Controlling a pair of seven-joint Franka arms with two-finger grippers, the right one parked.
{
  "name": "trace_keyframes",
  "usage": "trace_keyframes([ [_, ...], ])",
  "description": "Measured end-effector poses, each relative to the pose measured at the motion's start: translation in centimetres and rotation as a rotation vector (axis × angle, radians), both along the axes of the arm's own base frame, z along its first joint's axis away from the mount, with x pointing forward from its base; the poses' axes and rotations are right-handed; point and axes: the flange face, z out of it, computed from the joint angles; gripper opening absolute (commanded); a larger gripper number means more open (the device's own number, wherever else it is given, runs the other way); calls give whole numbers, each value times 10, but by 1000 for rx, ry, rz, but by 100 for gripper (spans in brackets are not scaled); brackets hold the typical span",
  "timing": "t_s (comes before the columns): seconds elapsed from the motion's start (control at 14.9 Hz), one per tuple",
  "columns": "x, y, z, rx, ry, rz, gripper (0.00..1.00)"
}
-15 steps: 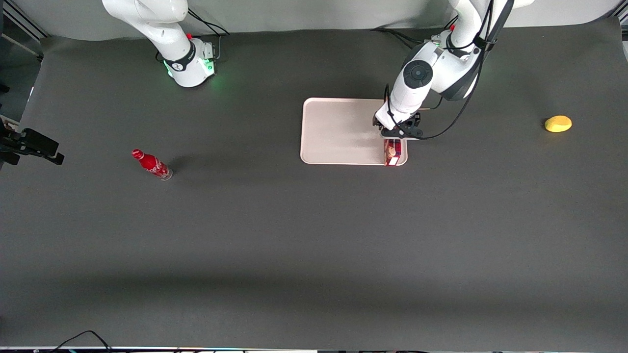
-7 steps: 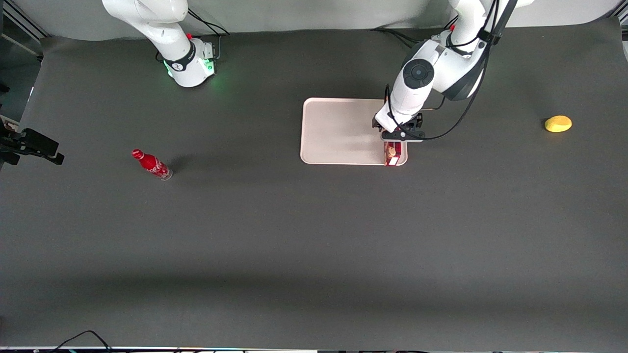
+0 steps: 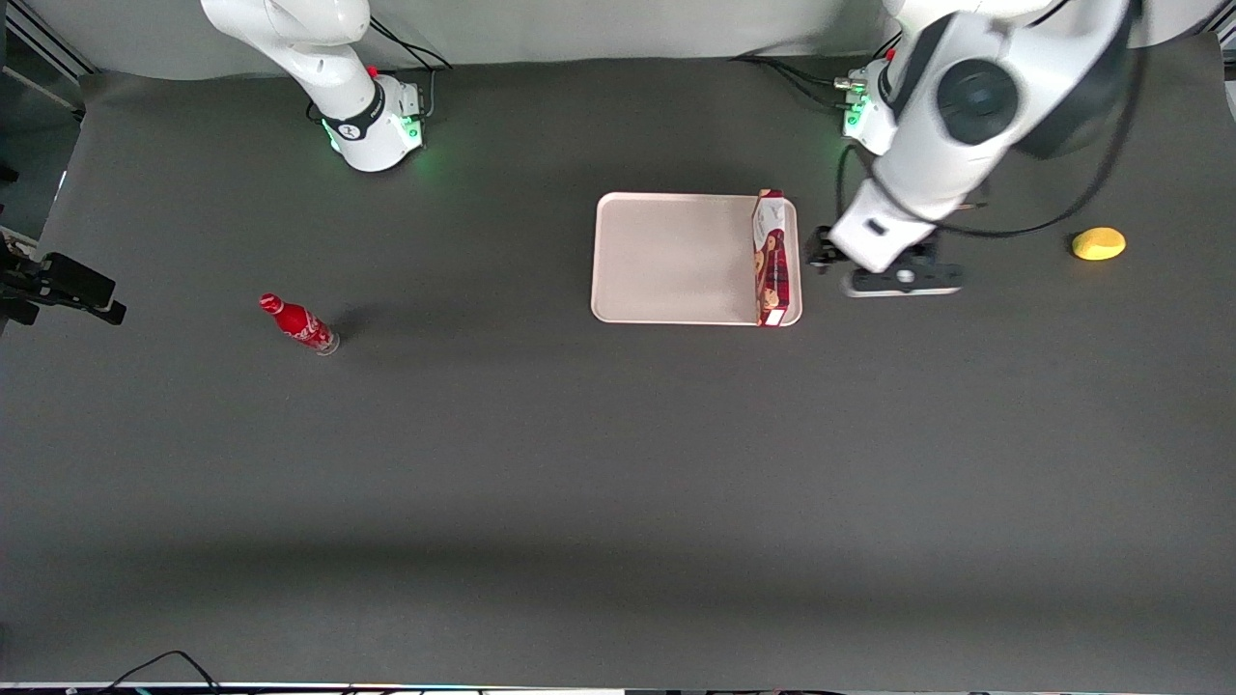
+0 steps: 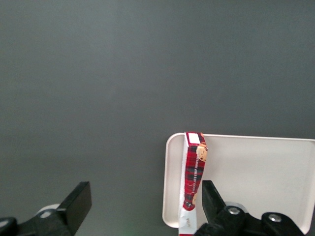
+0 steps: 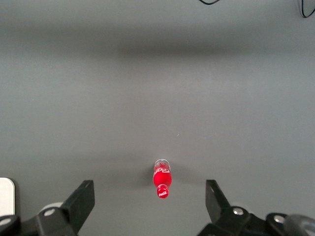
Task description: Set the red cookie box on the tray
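Note:
The red cookie box (image 3: 771, 259) stands on its narrow long side on the pale tray (image 3: 666, 256), along the tray's short edge toward the working arm's end. My left gripper (image 3: 900, 280) is open and empty, raised above the dark table beside the tray, toward the working arm's end, apart from the box. In the left wrist view the box (image 4: 195, 172) rests on the tray (image 4: 261, 172) close to one finger of the open gripper (image 4: 145, 204).
A small red soda bottle (image 3: 299, 324) stands toward the parked arm's end of the table; it also shows in the right wrist view (image 5: 162, 183). A yellow lemon-like object (image 3: 1098, 243) sits toward the working arm's end. The parked arm's black gripper hangs over the table's edge.
The gripper let go of the box, rose and moved off the tray toward the working arm's end. The box stays on the tray, now fully in view.

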Motion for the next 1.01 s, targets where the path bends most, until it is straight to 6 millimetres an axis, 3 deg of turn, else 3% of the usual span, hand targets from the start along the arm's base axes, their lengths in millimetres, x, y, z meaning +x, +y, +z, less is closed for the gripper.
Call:
trace_keyframes([
  [0.2, 37, 43, 96, 41, -134, -19, 100],
  [0.34, 64, 79, 137, 26, -210, -1, 100],
  [0.4, 79, 97, 148, 20, -227, -5, 100],
  [0.54, 104, 124, 148, 18, -231, -14, 100],
  [0.67, 121, 144, 132, 23, -207, 2, 100],
  [1.01, 128, 148, 112, 28, -154, 3, 100],
])
